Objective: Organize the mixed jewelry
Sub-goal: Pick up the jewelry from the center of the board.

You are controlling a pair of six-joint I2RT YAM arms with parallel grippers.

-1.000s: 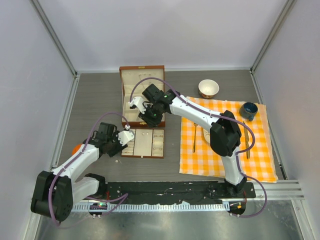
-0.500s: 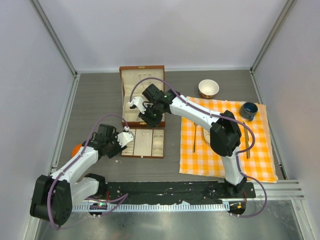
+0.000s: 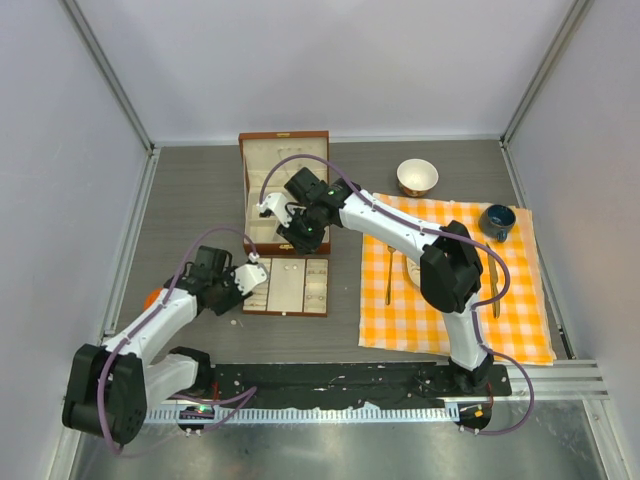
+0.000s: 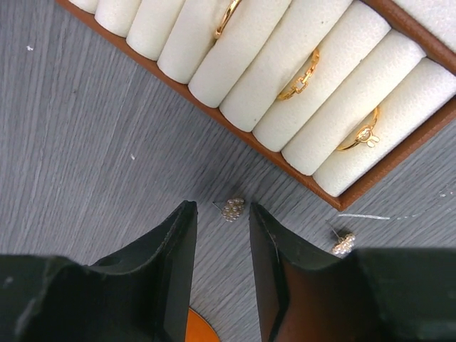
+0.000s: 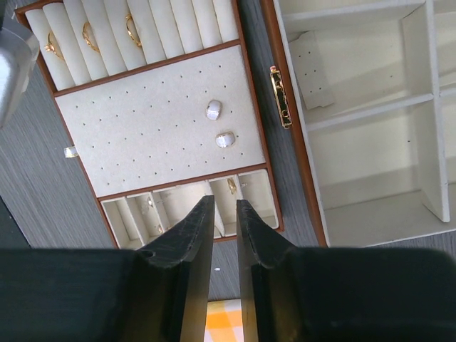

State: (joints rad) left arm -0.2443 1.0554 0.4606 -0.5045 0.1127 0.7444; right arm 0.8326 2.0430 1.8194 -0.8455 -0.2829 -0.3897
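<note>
Three gold rings (image 4: 300, 75) between cream rolls of the tray (image 4: 251, 140).

Robot test cell in a lab, dressed with household props.

Plain pale walls (image 3: 330, 60) set in aluminium frame posts (image 3: 108, 72) box in a grey table (image 3: 200, 190) on three sides. Two white-and-black machines, the left arm (image 3: 150, 325) and the right arm (image 3: 400, 232), are bolted to a black base plate (image 3: 340, 378) along the table's near edge. The homely pieces look staged: an orange checked cloth (image 3: 520, 320) on the right side, a bowl (image 3: 417, 177) and a dark cup (image 3: 497, 221) nearer the far edge, and an open wooden box (image 3: 283, 137).
</note>
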